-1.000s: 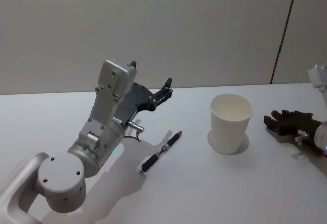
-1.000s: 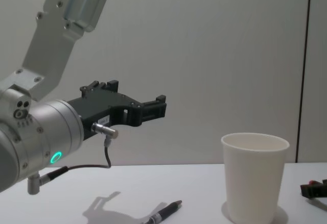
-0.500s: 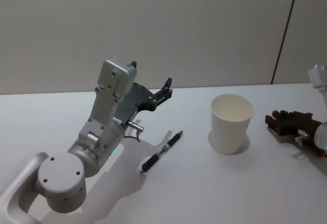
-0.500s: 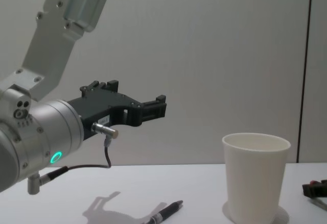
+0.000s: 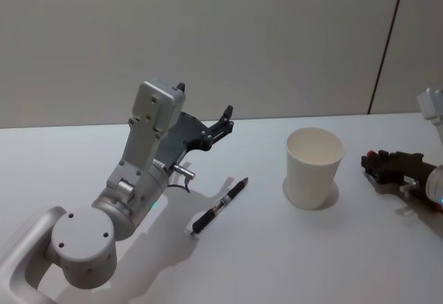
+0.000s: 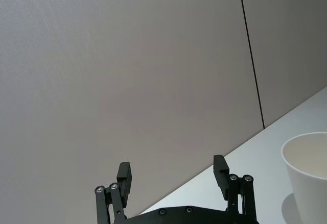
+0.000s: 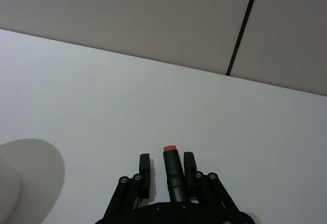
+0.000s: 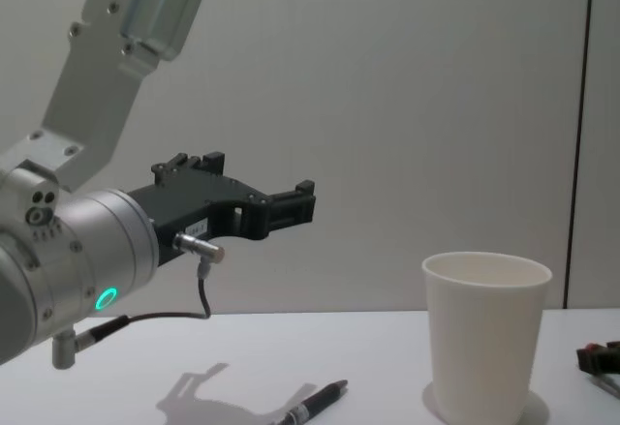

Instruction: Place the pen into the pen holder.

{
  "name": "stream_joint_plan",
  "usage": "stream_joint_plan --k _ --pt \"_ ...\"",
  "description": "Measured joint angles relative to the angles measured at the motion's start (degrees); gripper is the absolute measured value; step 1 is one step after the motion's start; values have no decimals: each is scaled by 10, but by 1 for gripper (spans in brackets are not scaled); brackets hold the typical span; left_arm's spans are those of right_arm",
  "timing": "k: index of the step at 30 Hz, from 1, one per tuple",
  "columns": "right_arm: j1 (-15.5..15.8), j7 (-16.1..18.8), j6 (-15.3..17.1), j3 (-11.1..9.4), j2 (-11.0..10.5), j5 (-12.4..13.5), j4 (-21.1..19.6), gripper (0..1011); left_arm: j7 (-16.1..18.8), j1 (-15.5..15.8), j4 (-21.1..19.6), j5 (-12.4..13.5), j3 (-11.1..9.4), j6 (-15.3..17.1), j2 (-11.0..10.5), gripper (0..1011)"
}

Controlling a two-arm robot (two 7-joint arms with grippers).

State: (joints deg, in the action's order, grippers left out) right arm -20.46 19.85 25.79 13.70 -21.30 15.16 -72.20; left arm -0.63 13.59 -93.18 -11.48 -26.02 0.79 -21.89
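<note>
Approach step: the left pincer (image 5: 204,102) hangs open and empty above the tabletop (image 5: 311,248). The black pen (image 5: 219,206) lies flat, well apart from the white paper cup (image 5: 313,172). Next, the pincer should lower astride the barrel. The right pincer (image 7: 167,164) lies parked beyond the cup; I cannot tell its grip.

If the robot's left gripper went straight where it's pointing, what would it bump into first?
Probably the wall behind the table. The open left gripper aims above the pen and left of the cup, though depth is unclear. The right gripper rests on the table.
</note>
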Motion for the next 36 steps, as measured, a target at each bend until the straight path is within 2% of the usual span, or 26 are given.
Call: stream_joint_plan --k 29,36 --pt "0 0 0 0 0 0 0 190 0 0 0 0 0 0 0 1003" --pt "0 0 0 0 0 0 0 183 0 0 0 0 0 0 0 1003"
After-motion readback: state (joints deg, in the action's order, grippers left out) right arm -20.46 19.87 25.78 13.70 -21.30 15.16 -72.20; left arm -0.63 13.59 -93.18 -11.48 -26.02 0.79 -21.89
